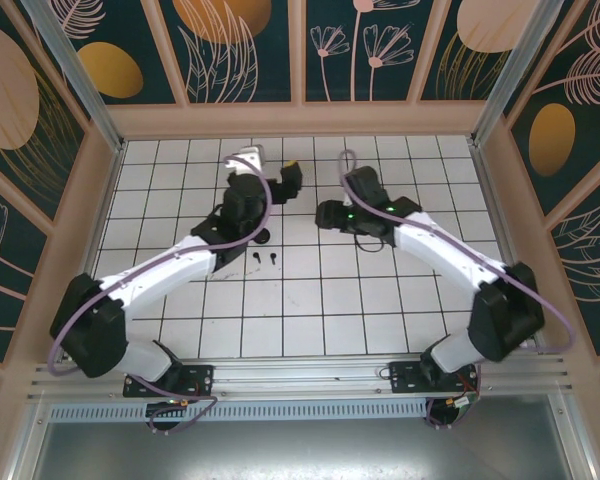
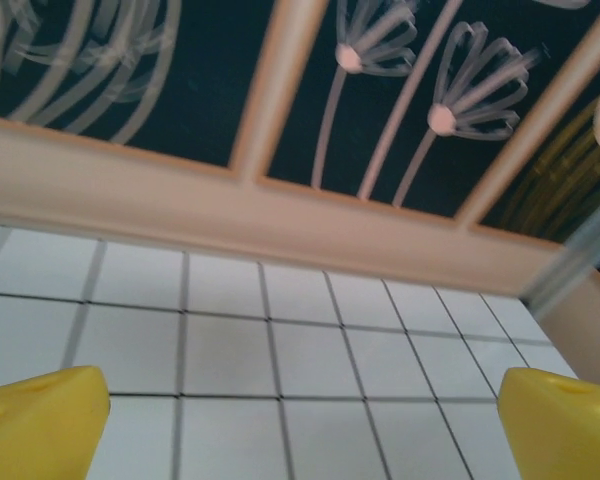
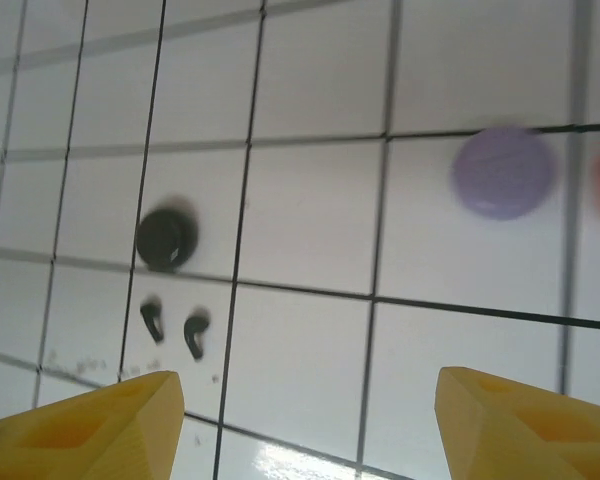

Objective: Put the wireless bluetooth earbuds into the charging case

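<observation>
Slightly beyond right jaws, 2 earbuds (image 3: 195, 335)

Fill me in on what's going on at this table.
Two robot arms are working on putting earbuds into their cases, and neither holds anything right now. The left gripper is wide open and empty, pointed toward the back wall. The right gripper is open above the tiles, looking down at two loose black earbuds lying near a black case, with a lilac case farther off.
</observation>
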Tool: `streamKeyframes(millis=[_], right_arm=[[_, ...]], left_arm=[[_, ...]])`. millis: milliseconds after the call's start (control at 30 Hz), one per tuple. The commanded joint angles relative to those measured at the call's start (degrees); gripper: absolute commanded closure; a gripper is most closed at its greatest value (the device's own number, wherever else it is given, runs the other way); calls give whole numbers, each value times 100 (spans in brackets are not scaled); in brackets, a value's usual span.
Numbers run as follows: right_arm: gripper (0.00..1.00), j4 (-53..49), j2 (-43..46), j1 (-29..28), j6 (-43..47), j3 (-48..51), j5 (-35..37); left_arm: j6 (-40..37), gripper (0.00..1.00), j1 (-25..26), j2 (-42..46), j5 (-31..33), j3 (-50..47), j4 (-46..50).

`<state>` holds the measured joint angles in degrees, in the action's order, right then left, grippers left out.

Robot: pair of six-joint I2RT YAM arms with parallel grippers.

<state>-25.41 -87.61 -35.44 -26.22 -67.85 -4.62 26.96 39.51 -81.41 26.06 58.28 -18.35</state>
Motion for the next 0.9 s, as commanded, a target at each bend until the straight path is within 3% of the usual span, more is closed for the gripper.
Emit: streamKeyframes(millis=[0,133,333,533,867], right_arm=[[32,166,-598,-210,877,-562,-257],[31,164,-1469,-420,1773,-1165,-353],[32,-322,-2867,-627,2610,-2570,-234],[31,-868,-3936,-882,2832,-3891,-88],[30,-1364,-4949,-1101,3000,-5065,33]], left_arm=[[-279,1,-371,560,322,-410,-339],[-293,1,-764,1204,480,-889,-757],[274,1,-1565,1384,-46,-950,-590],[657,1,-2203,1312,-506,-904,-269],[934,1,-2893,1464,-874,-1048,113]])
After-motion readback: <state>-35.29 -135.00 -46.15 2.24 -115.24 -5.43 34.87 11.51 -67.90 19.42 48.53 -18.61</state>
